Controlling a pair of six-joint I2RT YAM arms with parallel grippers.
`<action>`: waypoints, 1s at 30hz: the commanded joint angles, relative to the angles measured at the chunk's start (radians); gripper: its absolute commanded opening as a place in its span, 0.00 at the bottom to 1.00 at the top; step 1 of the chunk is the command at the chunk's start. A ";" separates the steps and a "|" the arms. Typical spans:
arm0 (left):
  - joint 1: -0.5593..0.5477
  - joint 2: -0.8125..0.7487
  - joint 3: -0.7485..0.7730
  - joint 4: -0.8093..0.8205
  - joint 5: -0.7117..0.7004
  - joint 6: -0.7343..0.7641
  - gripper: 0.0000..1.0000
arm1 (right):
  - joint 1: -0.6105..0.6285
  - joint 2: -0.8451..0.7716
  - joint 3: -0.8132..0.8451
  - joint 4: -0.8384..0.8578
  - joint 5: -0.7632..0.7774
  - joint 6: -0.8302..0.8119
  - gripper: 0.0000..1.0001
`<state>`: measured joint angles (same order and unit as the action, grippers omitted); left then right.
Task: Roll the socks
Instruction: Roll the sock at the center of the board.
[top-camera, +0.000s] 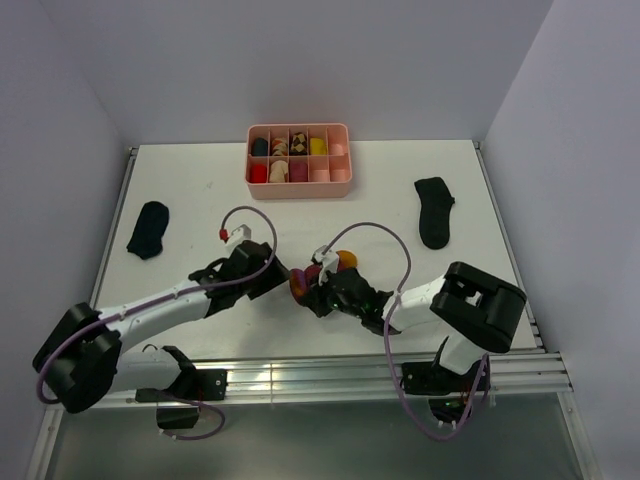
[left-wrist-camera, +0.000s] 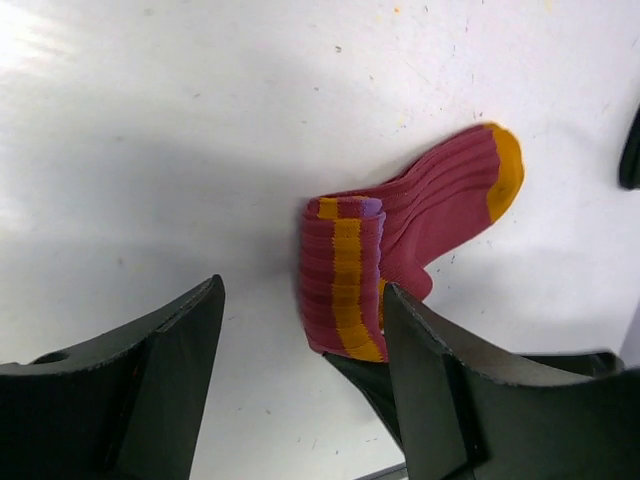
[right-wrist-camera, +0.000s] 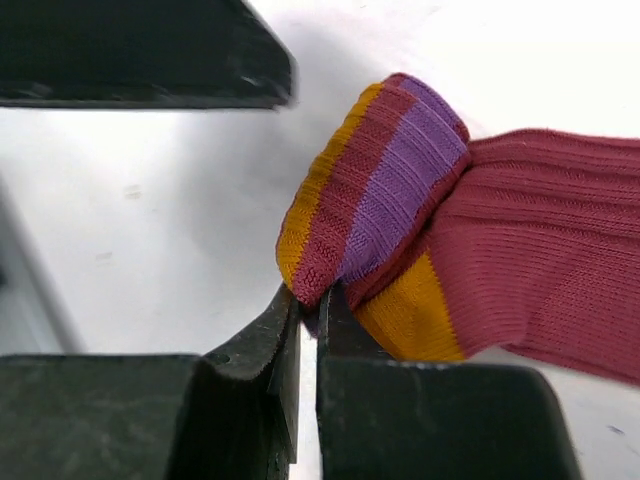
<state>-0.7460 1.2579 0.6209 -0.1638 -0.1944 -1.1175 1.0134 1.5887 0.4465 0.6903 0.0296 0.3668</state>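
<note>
Your right gripper (right-wrist-camera: 308, 300) is clamped on the edge of the partly rolled striped sock (right-wrist-camera: 400, 190), lying on the table (top-camera: 200, 190) between both arms. Your left gripper (left-wrist-camera: 302, 292) stands open beside it.

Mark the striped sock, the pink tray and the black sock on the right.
striped sock (left-wrist-camera: 345, 275), left wrist view, on its folded cuff end.
pink tray (top-camera: 299, 190), top view, on its near wall.
right black sock (top-camera: 434, 212), top view, on its middle.
</note>
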 joint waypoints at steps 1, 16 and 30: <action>-0.004 -0.095 -0.093 0.122 -0.068 -0.091 0.69 | -0.083 0.054 -0.066 0.182 -0.340 0.156 0.00; -0.003 -0.045 -0.201 0.293 -0.036 -0.153 0.64 | -0.311 0.485 -0.104 0.831 -0.761 0.558 0.00; 0.002 0.118 -0.130 0.303 -0.008 -0.139 0.55 | -0.343 0.481 -0.095 0.714 -0.726 0.540 0.00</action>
<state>-0.7452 1.3529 0.4641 0.1375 -0.2066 -1.2518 0.6781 2.0464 0.3717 1.4300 -0.7033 0.9276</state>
